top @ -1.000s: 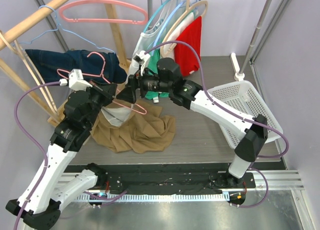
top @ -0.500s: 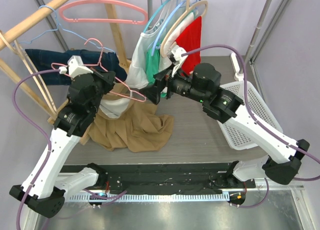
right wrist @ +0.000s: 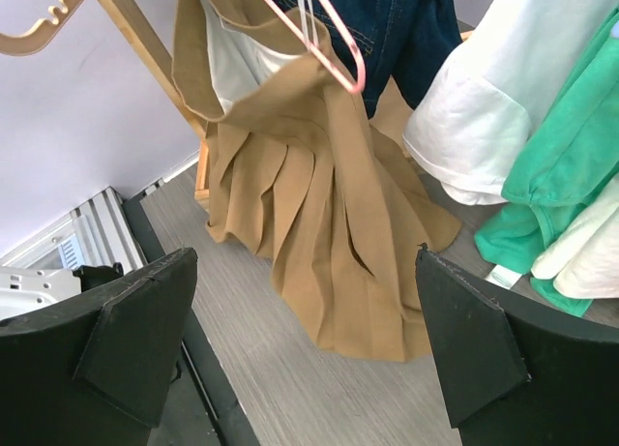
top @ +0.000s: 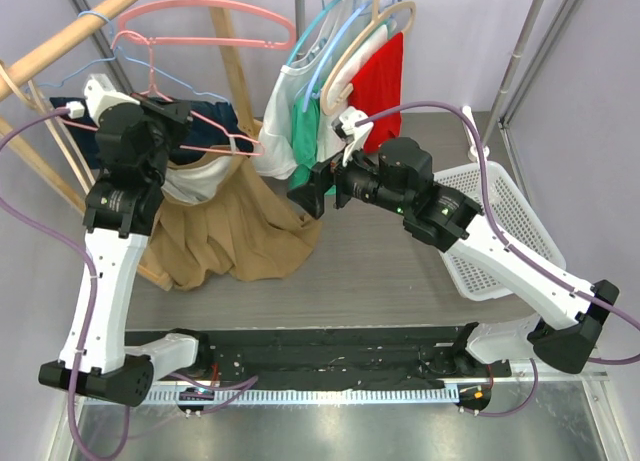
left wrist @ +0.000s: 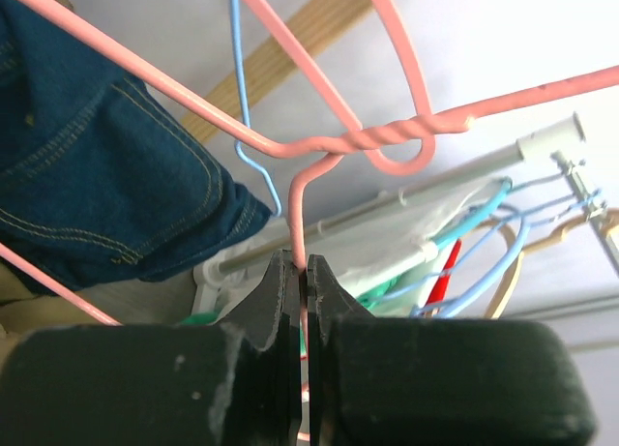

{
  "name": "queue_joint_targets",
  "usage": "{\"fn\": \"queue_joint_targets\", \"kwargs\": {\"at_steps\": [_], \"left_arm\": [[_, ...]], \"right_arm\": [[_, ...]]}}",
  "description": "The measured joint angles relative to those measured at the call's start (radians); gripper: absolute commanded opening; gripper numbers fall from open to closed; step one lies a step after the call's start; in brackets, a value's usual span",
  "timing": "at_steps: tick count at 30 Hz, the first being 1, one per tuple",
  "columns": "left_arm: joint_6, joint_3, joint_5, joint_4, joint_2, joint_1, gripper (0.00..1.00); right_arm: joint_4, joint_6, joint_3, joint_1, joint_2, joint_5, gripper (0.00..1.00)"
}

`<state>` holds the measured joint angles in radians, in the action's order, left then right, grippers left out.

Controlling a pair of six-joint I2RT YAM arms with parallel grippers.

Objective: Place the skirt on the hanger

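In the top view's upper left, the left gripper (left wrist: pixel 303 277) is pinching the pink wire hanger (left wrist: pixel 387 136) below its twisted neck, jaws nearly closed, with the tan skirt (top: pixel 235 231) draping from it. The right gripper (top: pixel 305 193) is hovering wide open and empty at centre. The pleated cloth is looking soft, light and slippery, so the waistband seems the best place to grip.

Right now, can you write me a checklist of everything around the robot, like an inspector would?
Surface: grey table, the skirt's hem resting on it.
Job's things: tan skirt hanging from the pink wire hanger.
Clutter: white basket, jeans, hung clothes.
Grippers: left gripper shut on the hanger; right gripper open, holding nothing.
Cables: purple cables loop over both arms.
Surroundings: wooden rack, pale walls.
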<state>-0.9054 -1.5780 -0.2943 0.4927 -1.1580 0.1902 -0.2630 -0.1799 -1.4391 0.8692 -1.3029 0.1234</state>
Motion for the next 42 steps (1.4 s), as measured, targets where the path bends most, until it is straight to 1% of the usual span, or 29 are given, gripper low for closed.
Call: {"fn": "queue_joint_targets", "kwargs": {"at_steps": [5, 17, 25, 28, 37, 42], "left_arm": [[-0.038, -0.034, 0.008, 0.007, -0.001, -0.07, 0.0], [-0.087, -0.104, 0.031, 0.012, -0.028, -0.177, 0.0], [-0.142, -0.158, 0.116, -0.003, -0.121, -0.287, 0.0], [-0.162, -0.174, 0.173, -0.017, -0.161, -0.317, 0.0], [-0.207, -0.156, 0.297, -0.062, -0.183, -0.341, 0.0], [-0.218, -0.108, 0.322, -0.111, -0.172, -0.343, 0.0]], "right_arm": [[0.0, 0.01, 0.0, -0.011, -0.002, 0.002, 1.0], [-0.001, 0.02, 0.025, -0.039, -0.01, 0.006, 1.0], [-0.007, 0.019, 0.029, -0.048, -0.01, 0.01, 1.0], [-0.008, 0.016, 0.029, -0.051, -0.01, 0.013, 1.0], [-0.008, 0.004, 0.035, -0.055, -0.011, 0.013, 1.0], [-0.009, -0.005, 0.046, -0.055, -0.012, 0.013, 1.0]]}}
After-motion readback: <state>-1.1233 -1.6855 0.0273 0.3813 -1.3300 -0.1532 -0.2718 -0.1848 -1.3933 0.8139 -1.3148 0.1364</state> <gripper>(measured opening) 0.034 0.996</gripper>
